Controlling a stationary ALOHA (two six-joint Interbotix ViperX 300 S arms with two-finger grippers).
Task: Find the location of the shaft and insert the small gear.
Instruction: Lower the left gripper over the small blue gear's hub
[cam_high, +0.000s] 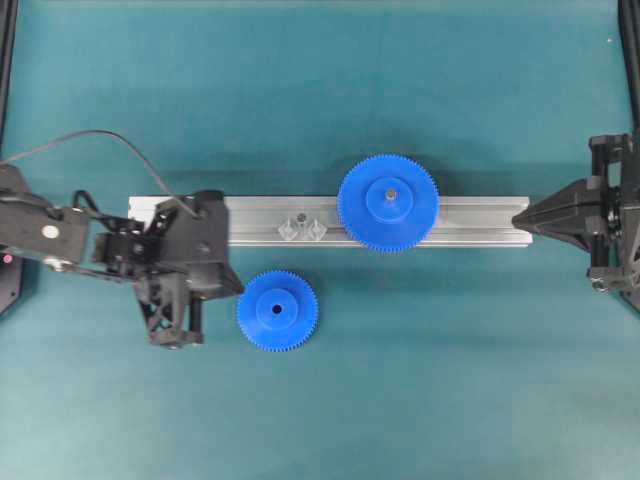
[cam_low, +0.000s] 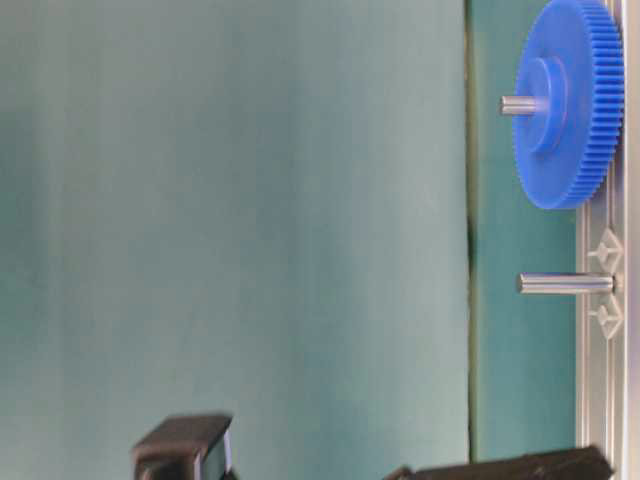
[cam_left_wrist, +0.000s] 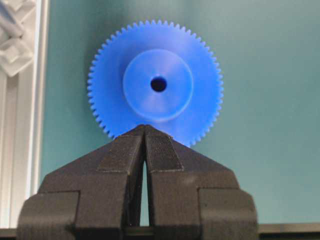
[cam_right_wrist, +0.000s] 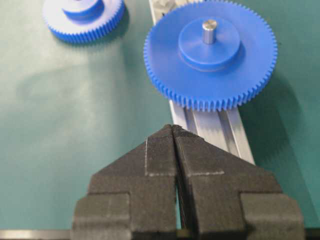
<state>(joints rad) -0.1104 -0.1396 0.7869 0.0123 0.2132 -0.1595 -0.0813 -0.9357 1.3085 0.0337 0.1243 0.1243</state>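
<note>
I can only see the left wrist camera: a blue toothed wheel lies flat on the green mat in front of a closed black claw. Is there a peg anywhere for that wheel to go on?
Observer: Yes. The overhead view shows the shaft standing on the silver rail, just across the mat from the small gear.
Operator: Is anything on that peg already?
Observer: No. The table-level view shows it bare along its whole length.
Operator: Is mine the only wheel?
Observer: No. A larger gear sits further along the rail, threaded on a second pin.
</note>
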